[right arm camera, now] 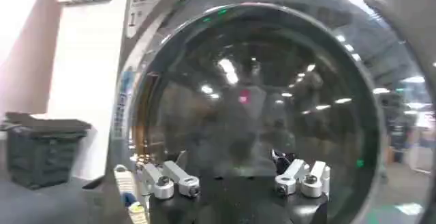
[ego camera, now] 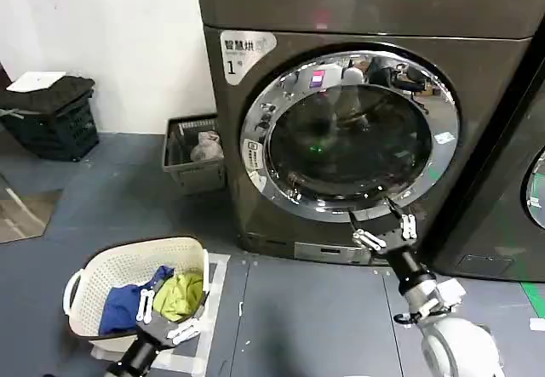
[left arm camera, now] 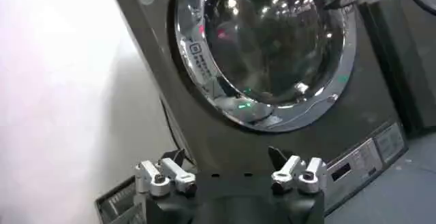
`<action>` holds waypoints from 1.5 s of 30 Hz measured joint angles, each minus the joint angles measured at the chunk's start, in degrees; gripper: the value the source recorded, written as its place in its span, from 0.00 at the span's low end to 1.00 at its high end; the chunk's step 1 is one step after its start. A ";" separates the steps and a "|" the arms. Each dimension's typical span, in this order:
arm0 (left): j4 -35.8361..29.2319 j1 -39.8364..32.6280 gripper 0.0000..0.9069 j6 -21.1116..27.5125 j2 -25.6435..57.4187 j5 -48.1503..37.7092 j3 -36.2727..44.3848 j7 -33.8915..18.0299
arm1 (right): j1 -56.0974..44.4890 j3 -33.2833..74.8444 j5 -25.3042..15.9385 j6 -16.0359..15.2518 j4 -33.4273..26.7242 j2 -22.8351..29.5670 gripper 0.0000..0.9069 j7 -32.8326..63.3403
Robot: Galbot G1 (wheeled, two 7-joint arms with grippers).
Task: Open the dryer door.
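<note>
My right gripper [ego camera: 379,222] is spread open and empty, close in front of the lower rim of the dryer door [ego camera: 349,134], which is shut on the dark grey machine [ego camera: 255,198]. My left gripper [ego camera: 162,322] waits low beside the laundry basket [ego camera: 94,275], also open and empty.

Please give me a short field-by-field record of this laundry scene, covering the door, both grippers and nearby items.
door: round chrome-rimmed dryer door with dark tinted glass, shut
machine: dark grey dryer, white "1" label
right gripper: open, raised at the door's lower rim
left gripper: open, low, over white plastic laundry basket
basket contents: blue and yellow-green cloths
</note>
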 joint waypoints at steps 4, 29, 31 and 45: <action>-0.28 0.16 1.00 0.00 -0.40 0.15 -0.02 0.20 | 2.97 -2.16 1.23 0.74 -1.68 -1.40 1.00 -1.64; -1.86 1.93 1.00 -0.95 -2.52 2.07 -0.14 0.70 | 18.00 -13.83 3.78 2.81 -12.04 -2.89 1.00 -5.93; -1.88 2.06 1.00 -0.98 -2.58 2.11 -0.18 0.69 | 19.13 -14.87 3.86 2.78 -12.80 -2.70 1.00 -5.93; -1.99 1.88 1.00 -0.95 -2.96 2.14 -0.38 0.68 | 26.45 -21.26 4.68 2.56 -17.51 -1.23 1.00 -6.05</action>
